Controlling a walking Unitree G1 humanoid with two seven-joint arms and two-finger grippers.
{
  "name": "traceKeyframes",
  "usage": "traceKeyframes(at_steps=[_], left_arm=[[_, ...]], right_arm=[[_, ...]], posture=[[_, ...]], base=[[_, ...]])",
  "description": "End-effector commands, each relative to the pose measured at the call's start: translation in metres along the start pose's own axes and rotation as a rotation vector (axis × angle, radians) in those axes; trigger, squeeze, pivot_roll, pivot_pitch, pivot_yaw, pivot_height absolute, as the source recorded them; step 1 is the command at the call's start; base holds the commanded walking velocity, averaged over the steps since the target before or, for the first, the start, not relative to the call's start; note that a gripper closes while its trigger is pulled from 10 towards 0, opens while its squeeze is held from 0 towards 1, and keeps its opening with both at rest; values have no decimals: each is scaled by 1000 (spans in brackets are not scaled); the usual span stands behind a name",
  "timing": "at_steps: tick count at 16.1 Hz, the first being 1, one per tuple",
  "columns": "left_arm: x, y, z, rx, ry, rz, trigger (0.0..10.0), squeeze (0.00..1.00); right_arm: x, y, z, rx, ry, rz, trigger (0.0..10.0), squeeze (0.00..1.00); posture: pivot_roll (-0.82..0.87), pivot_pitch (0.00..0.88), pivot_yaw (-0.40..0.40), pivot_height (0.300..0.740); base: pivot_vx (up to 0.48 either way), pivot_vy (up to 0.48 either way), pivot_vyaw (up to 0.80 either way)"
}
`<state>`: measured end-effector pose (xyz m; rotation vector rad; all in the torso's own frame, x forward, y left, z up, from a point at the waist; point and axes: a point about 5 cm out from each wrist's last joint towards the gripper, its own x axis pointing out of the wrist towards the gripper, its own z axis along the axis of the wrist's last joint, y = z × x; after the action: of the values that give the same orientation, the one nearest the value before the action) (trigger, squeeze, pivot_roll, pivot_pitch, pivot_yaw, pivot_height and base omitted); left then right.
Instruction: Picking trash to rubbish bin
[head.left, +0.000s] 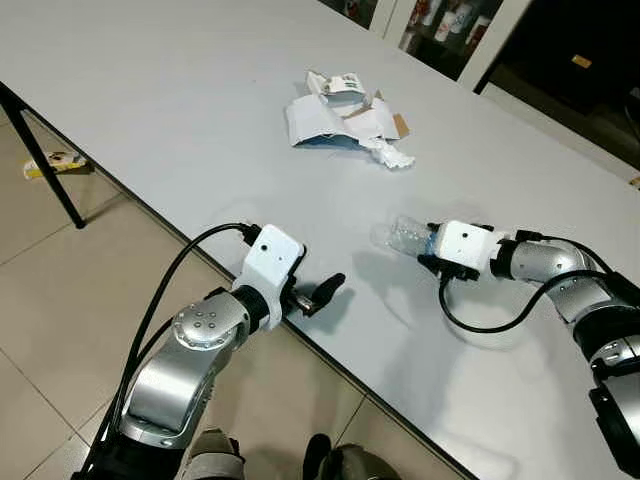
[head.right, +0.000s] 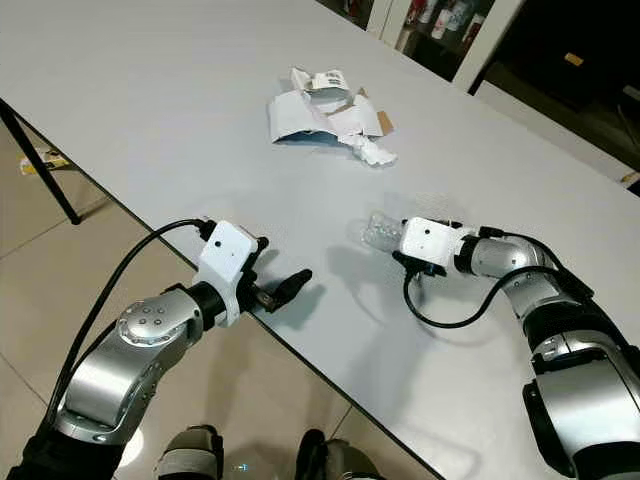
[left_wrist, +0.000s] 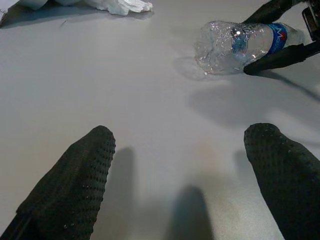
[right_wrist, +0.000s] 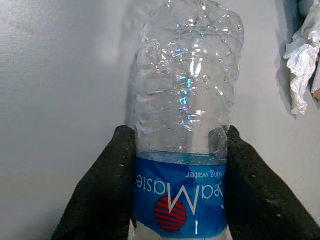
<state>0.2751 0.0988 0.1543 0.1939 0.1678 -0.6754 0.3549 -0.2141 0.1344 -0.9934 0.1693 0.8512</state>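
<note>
right gripper (right_wrist: 177, 200) is clamped on a clear, crumpled plastic water bottle (right_wrist: 185, 115) lying on its side on the large white table (head.left: 180, 110). one black finger (right_wrist: 102, 192) sits on each flank of the bottle at its blue label band. the label is blue with white lettering and a red round mark with stripes. above the label the bottle wall is transparent, dented and wrinkled, catching bright glints; its base end points away from the gripper toward the middle of the table. cap end is hidden between the fingers, can't tell if there's a cap.

bottle sits on the tabletop well in from the near edge, on the robot's right side. in the head views the right arm reaches in from the right with its white wrist housing just behind the bottle (head.left: 400, 236).

left gripper (head.left: 325, 293) hovers right at the near table edge, fingers spread apart, nothing between them. its wrist view looks across bare tabletop at the bottle (left_wrist: 240, 45), well apart from it.

farther in toward the middle of the table: a pile of torn white paper and cardboard packaging (head.left: 335, 120) with a crumpled white tissue wad (head.left: 392, 155) at its near side. pile is well apart from the bottle.

on the beige tiled floor (head.left: 60, 330) beyond the left table edge, next to a black table leg (head.left: 45, 165), lies a small yellow-and-white wrapper (head.left: 55, 163).
</note>
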Motion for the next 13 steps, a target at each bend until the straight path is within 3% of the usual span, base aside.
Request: traceKeyframes(at_steps=[1,4,5,7,10,13], left_arm=[[1,-8,3,-7,-17,-26,10000,0],[2,-8,3,-7,-20,-29,10000,0],[2,-9,4,-5,-23,-30,10000,0],[4,-7,7,3,-41,-21,10000,0],[12,2,20,28,-122,46,10000,0],[19,4,25,24,-147,59,10000,0]], right_arm=[[0,43,-25,46,104,206,0,0],[0,45,-27,68,104,199,0,0],[-1,44,-27,83,101,171,9608,0],[-1,36,-25,138,74,81,10000,0],[-5,3,-11,286,-68,-202,10000,0],[-10,-6,-5,364,-154,-327,10000,0]], posture=[[324,239,-214,740],[319,236,-214,740],[319,236,-214,740],[318,226,-208,740],[303,205,-192,740],[290,187,-179,740]], base=[[0,0,0],[0,0,0],[0,0,0],[0,0,0],[0,0,0],[0,0,0]])
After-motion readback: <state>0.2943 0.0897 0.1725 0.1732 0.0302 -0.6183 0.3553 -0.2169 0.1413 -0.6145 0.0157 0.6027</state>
